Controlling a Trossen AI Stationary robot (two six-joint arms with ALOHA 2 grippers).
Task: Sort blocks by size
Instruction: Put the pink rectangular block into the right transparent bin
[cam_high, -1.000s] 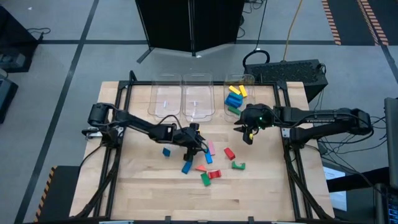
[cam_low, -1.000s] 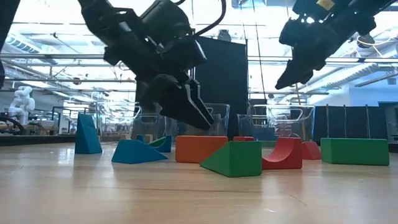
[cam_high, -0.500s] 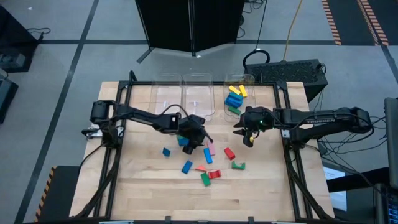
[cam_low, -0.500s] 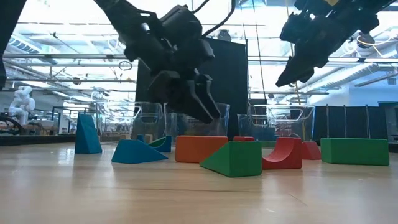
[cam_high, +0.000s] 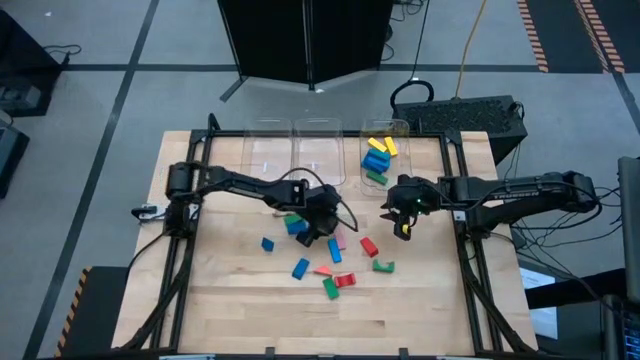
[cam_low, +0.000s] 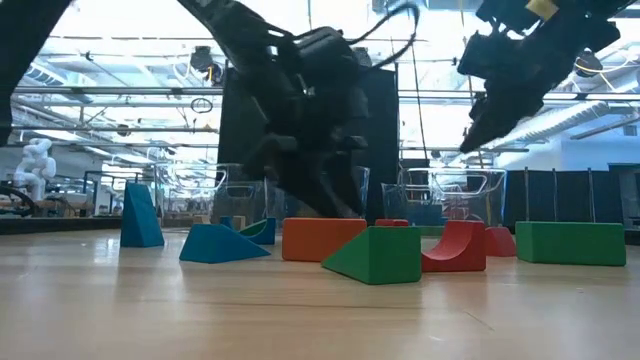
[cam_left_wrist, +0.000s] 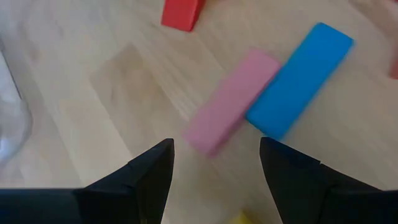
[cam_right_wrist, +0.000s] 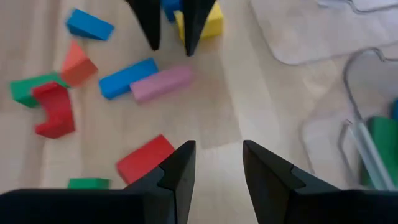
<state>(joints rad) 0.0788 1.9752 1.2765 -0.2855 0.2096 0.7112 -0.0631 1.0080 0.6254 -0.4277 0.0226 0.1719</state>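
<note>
Hovering apart and empty, left gripper (cam_high: 322, 226) and right gripper (cam_high: 404, 226) flank loose blocks (cam_high: 336, 262); "TROSSEN" legible on the right arm.

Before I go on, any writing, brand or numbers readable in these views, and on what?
"TROSSEN": pale lettering along the right arm in the high view, small and only just legible.
Blocks, bins and table: no text visible.

bins (cam_high: 318, 160): three set side by side at the table's (cam_high: 220, 310) far edge | sorted blocks (cam_high: 377, 155): held in the rightmost bin | loose blocks (cam_high: 335, 268): scattered mid-table, in front of the bins | left gripper (cam_high: 322, 232): placed over the scatter | right gripper (cam_high: 404, 226): placed right of it
</note>
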